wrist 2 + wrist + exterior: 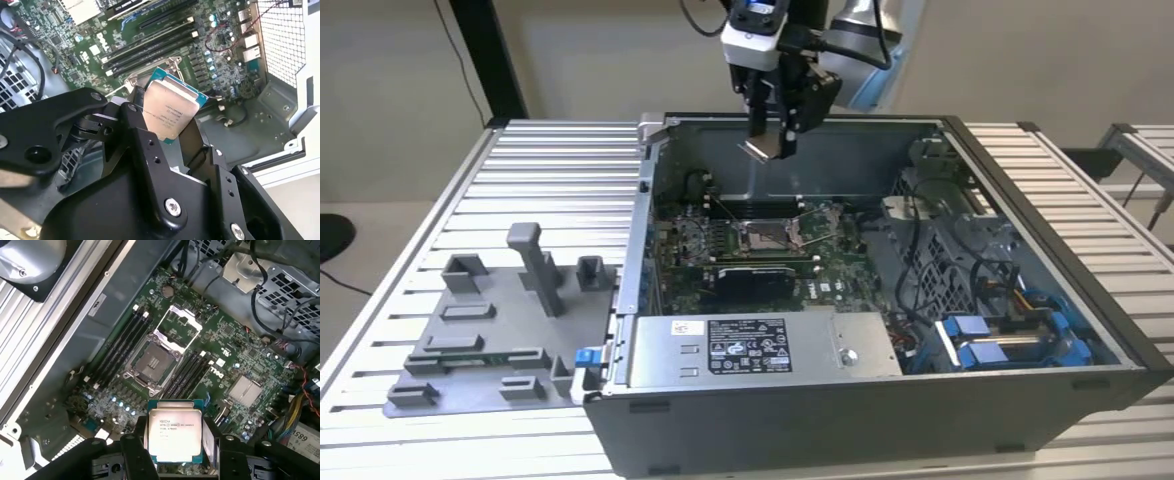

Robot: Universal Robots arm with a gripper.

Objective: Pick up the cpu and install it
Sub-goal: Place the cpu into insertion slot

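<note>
The cpu (pixel 759 150) is a small square chip with a pale metal top and a teal edge, held tilted in the air over the back of the open computer case (pixel 1014 190). My gripper (pixel 771 140) is shut on it, its black fingers (pixel 131 450) clamping two opposite sides. The cpu (pixel 175 432) shows its printed top in the first wrist view, and in the second wrist view the cpu (pixel 169 111) sits between the fingers (pixel 135 125). Below it, the green board's socket (pixel 151 363) lies bare, its metal load plate (pixel 178 326) swung up. In the exterior view the socket (pixel 762 236) is lower than the gripper.
A silver power supply box (pixel 747 345) fills the case's front. Cables and blue drive parts (pixel 1001 340) crowd the exterior view's right. Black memory slots (pixel 116 347) flank the socket. A grey fixture plate (pixel 494 330) with posts lies on the ribbed table at the exterior view's left.
</note>
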